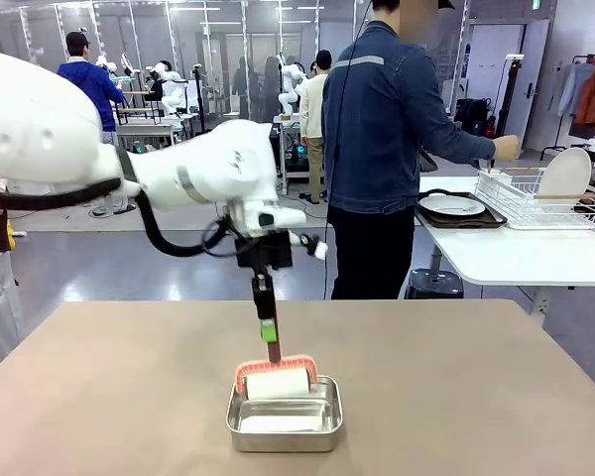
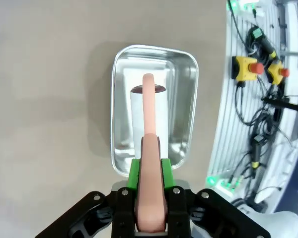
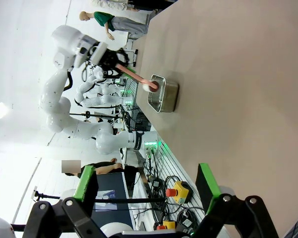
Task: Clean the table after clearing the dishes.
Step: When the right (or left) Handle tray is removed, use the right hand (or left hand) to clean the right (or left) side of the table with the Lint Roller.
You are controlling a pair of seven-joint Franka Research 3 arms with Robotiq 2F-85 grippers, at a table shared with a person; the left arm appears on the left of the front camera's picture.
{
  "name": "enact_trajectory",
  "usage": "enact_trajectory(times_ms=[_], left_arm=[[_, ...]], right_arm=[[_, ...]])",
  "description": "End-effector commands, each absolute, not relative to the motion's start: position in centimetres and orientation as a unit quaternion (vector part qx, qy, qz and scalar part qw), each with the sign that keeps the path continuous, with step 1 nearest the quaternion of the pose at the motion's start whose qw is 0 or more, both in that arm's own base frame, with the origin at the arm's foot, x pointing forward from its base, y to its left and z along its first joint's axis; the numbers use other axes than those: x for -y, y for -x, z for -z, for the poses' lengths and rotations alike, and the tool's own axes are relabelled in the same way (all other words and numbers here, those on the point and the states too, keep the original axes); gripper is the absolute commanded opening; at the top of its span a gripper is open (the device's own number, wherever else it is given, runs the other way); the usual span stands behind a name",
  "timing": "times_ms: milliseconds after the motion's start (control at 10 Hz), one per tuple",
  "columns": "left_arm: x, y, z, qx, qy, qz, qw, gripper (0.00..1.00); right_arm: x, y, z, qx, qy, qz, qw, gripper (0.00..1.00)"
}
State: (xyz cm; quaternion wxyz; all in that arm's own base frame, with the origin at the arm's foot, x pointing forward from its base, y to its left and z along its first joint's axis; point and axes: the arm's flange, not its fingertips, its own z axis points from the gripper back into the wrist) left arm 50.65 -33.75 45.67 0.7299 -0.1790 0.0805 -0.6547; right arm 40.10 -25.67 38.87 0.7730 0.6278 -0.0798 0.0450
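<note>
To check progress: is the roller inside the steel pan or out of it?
Inside: the roller sits between the pan walls, its handle held by the shut left gripper.

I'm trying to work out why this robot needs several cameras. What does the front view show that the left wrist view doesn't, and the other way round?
Front view adds: a person at a white side table, beside a wire rack and a plate on a dark tray.
Left wrist view adds: a look straight down into the steel pan, and yellow boxes with red buttons beyond the brown table.
Both share: the left gripper shut on the pink-handled roller, that pan, that table.
</note>
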Motion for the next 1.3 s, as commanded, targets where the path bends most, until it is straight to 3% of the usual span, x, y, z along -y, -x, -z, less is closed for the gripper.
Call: enact_trajectory(times_ms=[0, 200, 500, 900, 1000, 1100, 1200], left_arm=[[27.6, -48.4, -48.4, -0.07, 0.222, 0.585, 0.777, 0.02], [20.9, -49.1, -48.0, -0.001, 0.282, 0.463, 0.84, 0.02], [12.7, -50.7, -43.3, 0.085, 0.353, 0.287, 0.886, 0.02], [8.9, -51.8, -38.6, 0.111, 0.394, 0.18, 0.894, 0.02], [9.2, -51.7, -38.5, 0.136, 0.37, 0.197, 0.898, 0.02], [8.4, -52.0, -38.9, 0.086, 0.385, 0.189, 0.899, 0.02], [8.4, -52.0, -38.9, 0.086, 0.385, 0.189, 0.899, 0.02]], right_arm=[[25.2, -39.7, -39.0, 0.08, -0.622, -0.045, 0.778, 1.0], [25.2, -39.7, -39.0, 0.08, -0.622, -0.045, 0.778, 1.0], [25.2, -39.7, -39.0, 0.08, -0.622, -0.045, 0.778, 1.0], [25.2, -39.7, -39.0, 0.08, -0.622, -0.045, 0.778, 1.0], [25.2, -39.7, -39.0, 0.08, -0.622, -0.045, 0.778, 1.0], [25.2, -39.7, -39.0, 0.08, -0.622, -0.045, 0.778, 1.0], [25.2, -39.7, -39.0, 0.08, -0.622, -0.045, 0.778, 1.0]])
